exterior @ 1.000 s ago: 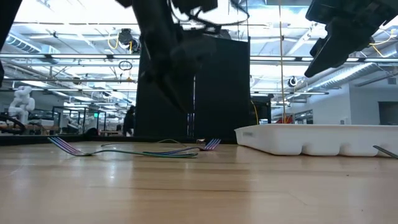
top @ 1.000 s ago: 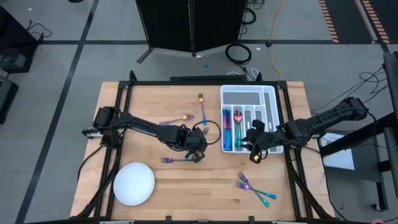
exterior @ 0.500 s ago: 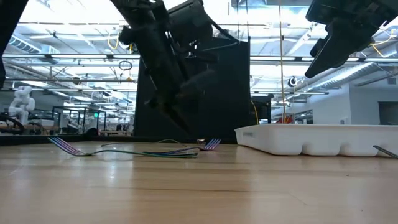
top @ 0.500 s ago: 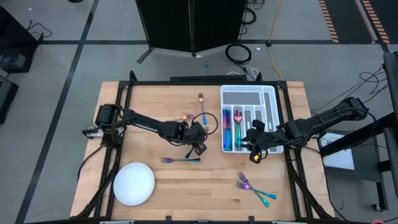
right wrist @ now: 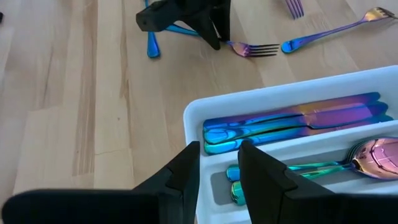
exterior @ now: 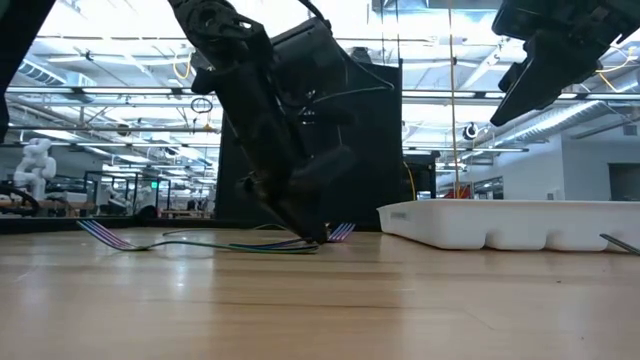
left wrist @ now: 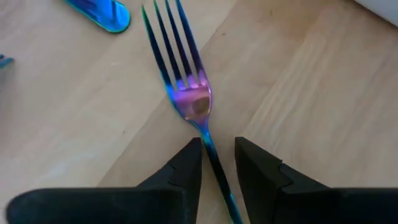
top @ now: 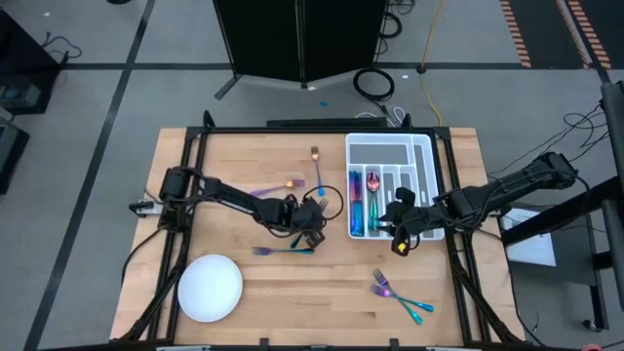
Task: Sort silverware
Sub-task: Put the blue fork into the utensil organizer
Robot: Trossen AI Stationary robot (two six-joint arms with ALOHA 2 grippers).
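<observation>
The silverware is iridescent pink, purple, blue and teal. One fork [left wrist: 193,102] lies flat on the wood left of the white divided tray [top: 429,146], its tines [right wrist: 264,48] pointing toward the far edge. My left gripper [left wrist: 218,149] [top: 312,234] is down at the table [exterior: 312,238], open by a narrow gap, one finger on each side of that fork's handle just behind its neck. My right gripper [right wrist: 219,149] [top: 398,244] hovers, open narrowly, above the tray's near left corner. Knives [right wrist: 292,121] and a spoon [right wrist: 373,152] lie in the tray.
Loose pieces lie around: a fork [top: 283,251] just near of the left gripper, one piece [top: 278,187] and a gold-ended fork [top: 316,161] farther off, two forks [top: 400,297] near the front right. A round white plate [top: 210,288] sits front left. A black cable loops beside the left gripper.
My left gripper has come down from well above the table until its fingertips reach the wood over the fork's handle, with the arm leaning in lower. The fork and the other pieces have stayed where they were.
</observation>
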